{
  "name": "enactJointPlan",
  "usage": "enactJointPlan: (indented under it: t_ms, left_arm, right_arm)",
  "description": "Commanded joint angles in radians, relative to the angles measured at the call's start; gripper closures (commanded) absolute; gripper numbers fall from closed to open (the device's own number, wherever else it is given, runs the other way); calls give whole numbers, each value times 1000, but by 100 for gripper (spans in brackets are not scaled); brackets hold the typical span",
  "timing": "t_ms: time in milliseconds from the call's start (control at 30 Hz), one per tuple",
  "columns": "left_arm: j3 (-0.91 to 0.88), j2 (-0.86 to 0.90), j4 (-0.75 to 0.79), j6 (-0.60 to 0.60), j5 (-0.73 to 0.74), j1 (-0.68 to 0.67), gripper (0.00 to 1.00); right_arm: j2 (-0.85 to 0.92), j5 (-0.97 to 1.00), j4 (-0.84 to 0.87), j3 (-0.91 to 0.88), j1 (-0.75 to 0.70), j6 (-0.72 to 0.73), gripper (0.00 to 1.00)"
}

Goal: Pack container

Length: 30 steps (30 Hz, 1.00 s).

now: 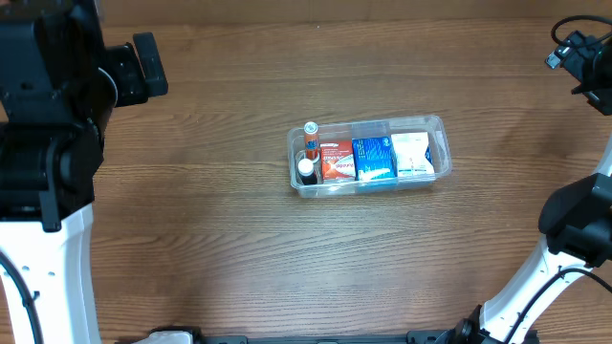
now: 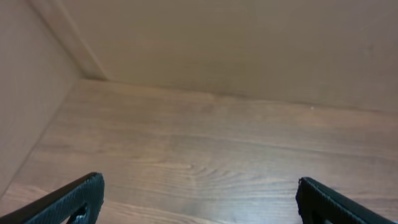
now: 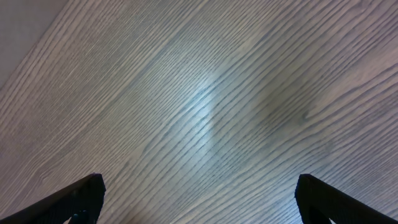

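Observation:
The clear plastic container (image 1: pixel 438 124) sits at the table's middle in the overhead view. It holds a red box (image 1: pixel 336 160), a blue box (image 1: pixel 374 158), a white box (image 1: pixel 413 153), a white-capped orange tube (image 1: pixel 311 135) and a small white-capped dark bottle (image 1: pixel 306 171). My left gripper (image 2: pixel 199 202) is open and empty, far left of the container, over bare wood by the back wall. My right gripper (image 3: pixel 199 199) is open and empty, over bare wood at the far right. Neither wrist view shows the container.
The left arm (image 1: pixel 57 105) fills the left edge of the overhead view. The right arm (image 1: pixel 583 220) runs along the right edge. A wall and its corner (image 2: pixel 87 68) stand close behind the left gripper.

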Motion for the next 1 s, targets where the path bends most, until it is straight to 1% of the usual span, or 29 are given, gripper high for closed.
enactJointPlan:
  t_ms: [0,167,267,400,500,633,800,867,900,967]
  left_arm:
    - [-147,-116,84,64,61,6,0]
    - [-413,-345,181,64,61,8,0]
    - [-631,-521,250,64,61,8,0]
    - [-953,-792,422,63,80,7,0]
    - [-1180,-966,514,63,114,7,0]
    - [-1412,-1135,626,63,117,7,0]
    - [-1649,-1324,736,41,125,5,0]
    - [-1708,-1393,742,41,125,5,0]
    - [-1736,-1419,743,41,127,4,0]
    - [-1765,-1415,753,42,125,4,0]
  right_arm:
    - [-33,-2,3,19,2,4,0]
    - [-33,-2,3,19,2,4,0]
    - [-33,-2,3,19,2,4,0]
    - [-33,-2,3,19,2,4,0]
    - [-33,-2,3,19,2,4,0]
    - [-33,-2,3,19,2,4,0]
    - [-33,-2,3,19,2,4,0]
    - [-33,-2,3,19,2,4,0]
    - [-33,-2,3,19,2,4,0]
    - [-33,-2,3,19,2,4,0]
